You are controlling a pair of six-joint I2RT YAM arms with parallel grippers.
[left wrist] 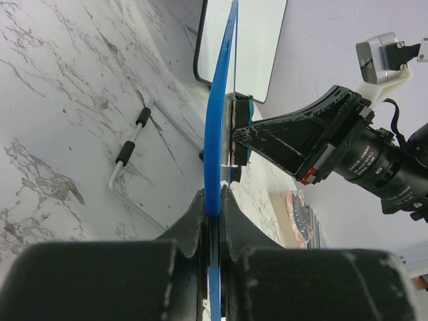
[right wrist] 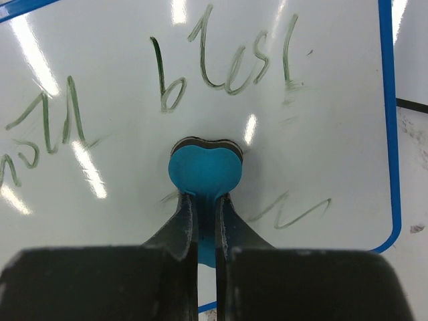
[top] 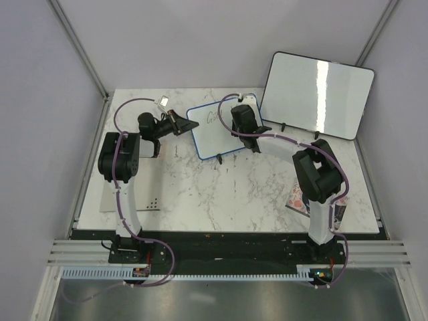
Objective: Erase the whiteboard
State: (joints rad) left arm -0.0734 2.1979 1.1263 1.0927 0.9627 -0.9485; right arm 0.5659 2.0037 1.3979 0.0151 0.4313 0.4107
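The whiteboard, small and blue-framed, stands tilted at the table's middle back. My left gripper is shut on its left frame edge; in the left wrist view the blue frame runs edge-on up from between the jaws of the left gripper. My right gripper is shut on a blue eraser whose pad presses flat against the whiteboard. Dark green handwriting lies above the eraser, with more strokes to its left and lower right. The eraser shows from the side too.
A larger black-framed blank board leans at the back right, close behind the right arm. A bent metal wire with black sleeves lies on the marble. A printed booklet sits near the right arm's base, a pale sheet at the left edge.
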